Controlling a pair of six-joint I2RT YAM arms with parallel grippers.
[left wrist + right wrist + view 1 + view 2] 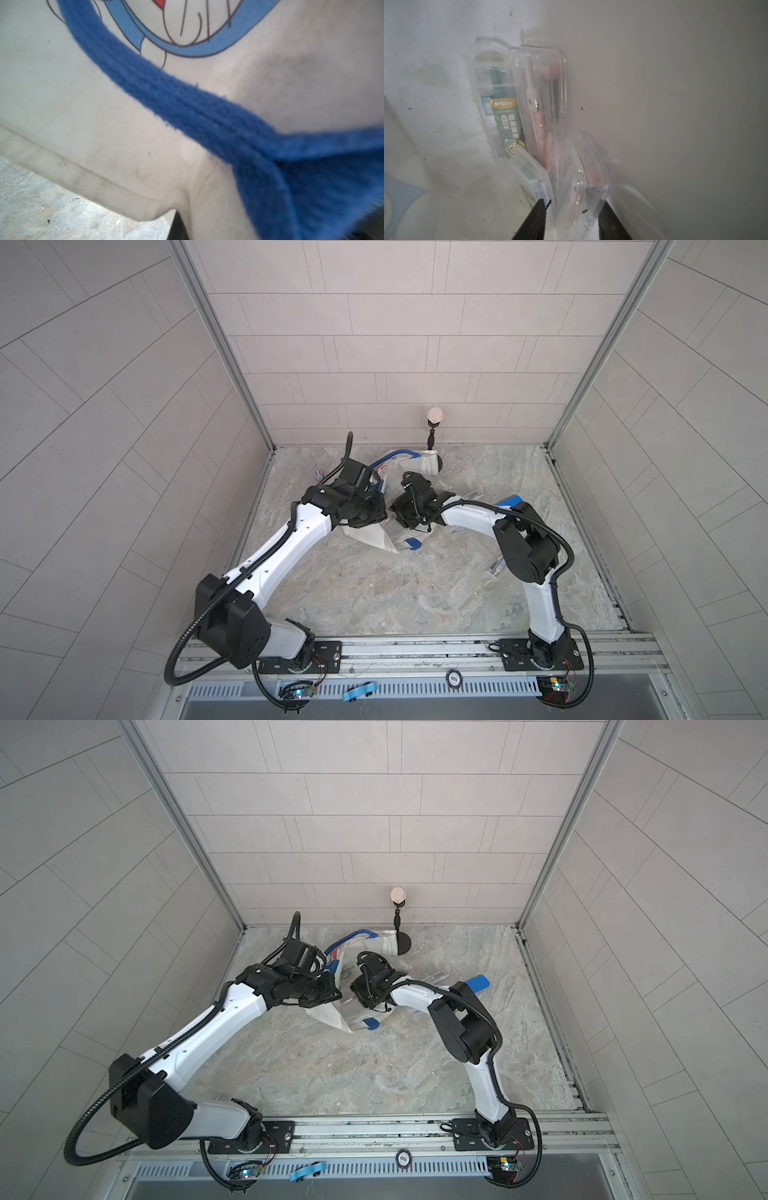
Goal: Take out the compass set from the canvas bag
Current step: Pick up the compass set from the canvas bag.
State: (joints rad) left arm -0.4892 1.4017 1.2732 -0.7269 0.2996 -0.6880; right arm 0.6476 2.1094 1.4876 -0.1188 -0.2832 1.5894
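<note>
The white canvas bag (428, 462) (386, 942) lies crumpled at the back middle of the table, blue handle (187, 99) and cartoon print showing. My left gripper (374, 489) is shut on the bag's fabric near its rim; one dark finger (176, 226) peeks from under the cloth. My right gripper (574, 204) reaches inside the bag. There lie several clear packs of the compass set: a green one (506, 124), a pink one (544, 108) and a nearer pink one (583, 182). Its jaws are closed on the sides of that nearest pack.
Clear packs lie on the table right of the bag (469, 495) and under the right arm (496, 568). A blue piece (513, 501) sits beside them. A small red-and-teal toy (318, 476) lies at the back left. A black stand (435, 416) rises behind the bag.
</note>
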